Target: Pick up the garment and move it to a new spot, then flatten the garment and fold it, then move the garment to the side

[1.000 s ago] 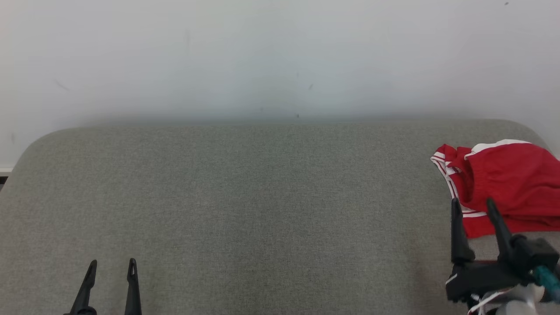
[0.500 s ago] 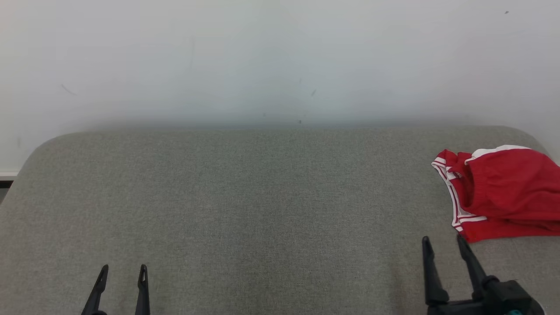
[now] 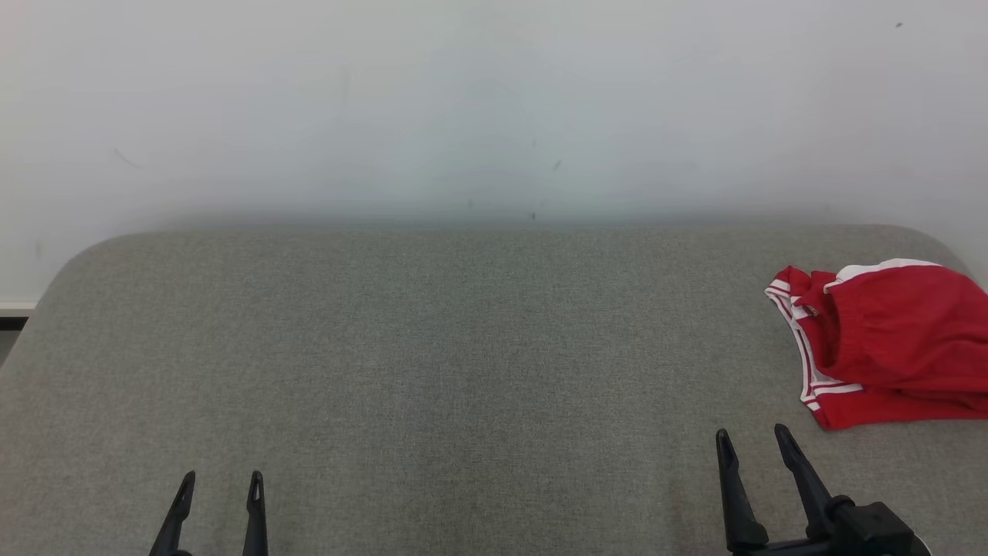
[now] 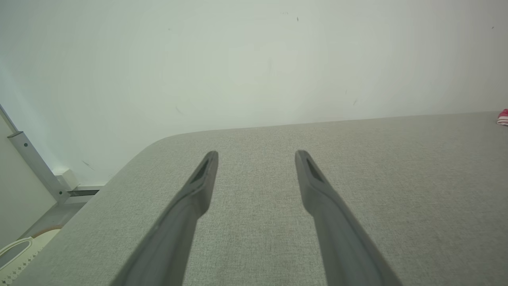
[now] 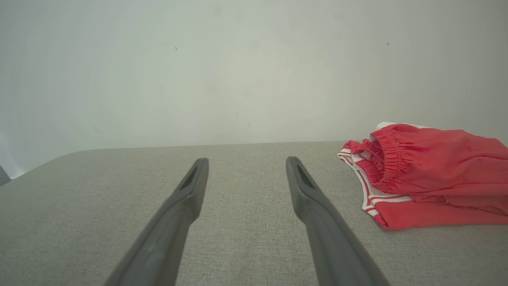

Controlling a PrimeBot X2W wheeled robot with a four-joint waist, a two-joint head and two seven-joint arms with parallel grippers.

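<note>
Because the red garment (image 3: 888, 340), shorts with white stripes and a gathered waistband, lies doubled over in loose layers at the far right of the grey fabric worktop (image 3: 463, 347), close to its rounded back corner and cut by the head view's right edge, any grasp there carries risk. The right pincer (image 3: 752, 431) hangs near it but apart, just short of its near hem, jaws spread wide and holding nothing. The left pincer (image 3: 221, 476) hovers well apart at the lower left, equally wide and empty. A pinch on the top layer alone would likely peel the stack open. A low sideways approach could shove the soft cloth toward the worktop's edge, where it might slide off. Behind stands a plain pale wall (image 3: 463, 100).
</note>
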